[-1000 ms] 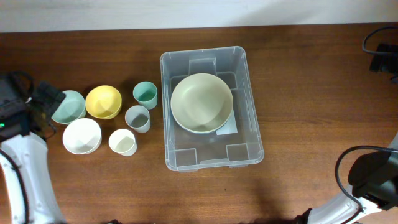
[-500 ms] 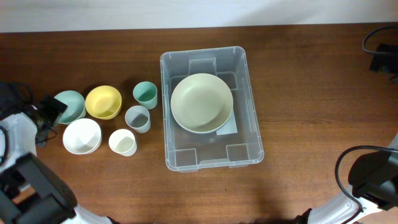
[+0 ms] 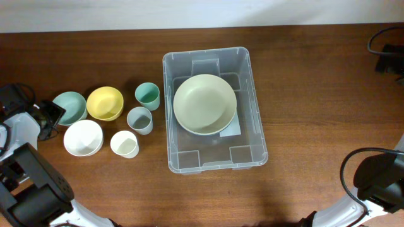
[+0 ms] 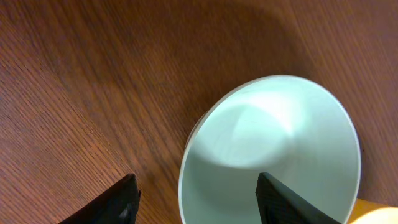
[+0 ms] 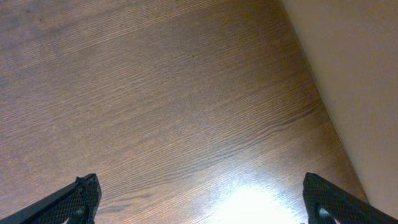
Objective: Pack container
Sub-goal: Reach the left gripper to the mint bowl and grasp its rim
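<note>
The container (image 3: 208,152), a clear plastic bin, stands mid-table with a large pale green bowl (image 3: 205,104) inside it. To its left are a teal bowl (image 3: 71,106), a yellow bowl (image 3: 105,103), a white bowl (image 3: 83,137), a teal cup (image 3: 147,96), a grey cup (image 3: 139,120) and a cream cup (image 3: 124,144). My left gripper (image 3: 50,116) is open at the teal bowl's left side. In the left wrist view its fingers (image 4: 196,202) straddle the teal bowl's (image 4: 280,143) rim, one outside and one over the inside. My right gripper (image 5: 202,202) is open and empty over bare wood.
The yellow bowl's edge (image 4: 380,214) touches the teal bowl's right side. The right arm's base (image 3: 379,183) is at the front right corner. A black cable (image 3: 385,50) lies at the back right. The table edge (image 5: 323,99) runs close to my right gripper.
My left gripper has shifted a little toward the front along the teal bowl's left side, and the left arm has swung in at the table's left edge. Bowls, cups and the right arm have not moved.
</note>
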Tool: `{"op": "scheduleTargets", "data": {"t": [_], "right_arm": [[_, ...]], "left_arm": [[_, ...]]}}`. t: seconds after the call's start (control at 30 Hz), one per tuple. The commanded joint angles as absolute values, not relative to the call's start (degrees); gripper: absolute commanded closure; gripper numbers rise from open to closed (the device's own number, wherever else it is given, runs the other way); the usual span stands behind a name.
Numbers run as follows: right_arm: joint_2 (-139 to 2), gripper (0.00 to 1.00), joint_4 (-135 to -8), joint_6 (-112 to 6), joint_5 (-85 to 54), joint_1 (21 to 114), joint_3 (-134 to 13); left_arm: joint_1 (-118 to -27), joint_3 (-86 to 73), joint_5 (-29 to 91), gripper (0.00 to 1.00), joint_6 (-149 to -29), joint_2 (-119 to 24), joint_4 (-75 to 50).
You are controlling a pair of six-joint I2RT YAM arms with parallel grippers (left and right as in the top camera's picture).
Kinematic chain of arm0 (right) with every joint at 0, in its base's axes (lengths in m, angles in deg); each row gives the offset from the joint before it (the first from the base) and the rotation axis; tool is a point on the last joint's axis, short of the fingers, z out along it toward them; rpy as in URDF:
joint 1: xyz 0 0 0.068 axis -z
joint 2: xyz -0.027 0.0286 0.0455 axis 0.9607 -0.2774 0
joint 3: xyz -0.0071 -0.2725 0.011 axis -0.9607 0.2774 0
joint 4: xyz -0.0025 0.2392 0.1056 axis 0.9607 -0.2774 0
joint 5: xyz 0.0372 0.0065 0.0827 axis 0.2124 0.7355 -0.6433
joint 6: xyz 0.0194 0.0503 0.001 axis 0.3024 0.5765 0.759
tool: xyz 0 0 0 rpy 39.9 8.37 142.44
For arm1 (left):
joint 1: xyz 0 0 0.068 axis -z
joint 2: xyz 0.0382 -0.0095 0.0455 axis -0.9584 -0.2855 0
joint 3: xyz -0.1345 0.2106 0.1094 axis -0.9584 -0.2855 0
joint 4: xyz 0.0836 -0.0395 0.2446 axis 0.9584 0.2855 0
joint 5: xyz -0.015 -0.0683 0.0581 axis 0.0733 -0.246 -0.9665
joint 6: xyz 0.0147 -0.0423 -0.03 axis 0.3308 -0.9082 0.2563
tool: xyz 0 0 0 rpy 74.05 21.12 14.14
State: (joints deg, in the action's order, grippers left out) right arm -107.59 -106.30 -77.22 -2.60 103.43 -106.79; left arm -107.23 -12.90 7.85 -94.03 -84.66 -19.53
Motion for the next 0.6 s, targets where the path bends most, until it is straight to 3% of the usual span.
{"op": "scheduleTargets", "data": {"t": [0.0, 0.03, 0.1, 0.17, 0.57], "right_arm": [[-107.61, 0.01, -106.26, -76.73, -2.51, 103.54, -107.55], [-107.61, 0.01, -106.26, -76.73, -2.51, 103.54, -107.55], [-107.61, 0.01, -106.26, -76.73, -2.51, 103.54, -107.55], [-107.61, 0.01, -106.26, -76.73, -2.51, 103.54, -107.55], [-107.61, 0.01, -106.26, -76.73, -2.53, 103.54, -107.55]], "left_arm": [[-107.32, -12.20, 8.48, 0.39, -92.89, -87.44, -19.44], [-107.34, -12.20, 8.48, 0.40, -92.89, -87.76, -19.31], [-107.34, -12.20, 8.44, 0.57, -92.87, -88.00, -19.38], [-107.34, -12.20, 8.19, 0.64, -92.87, -88.00, -19.79], [-107.34, -12.25, 5.90, 0.64, -92.89, -88.86, -19.66]]}}
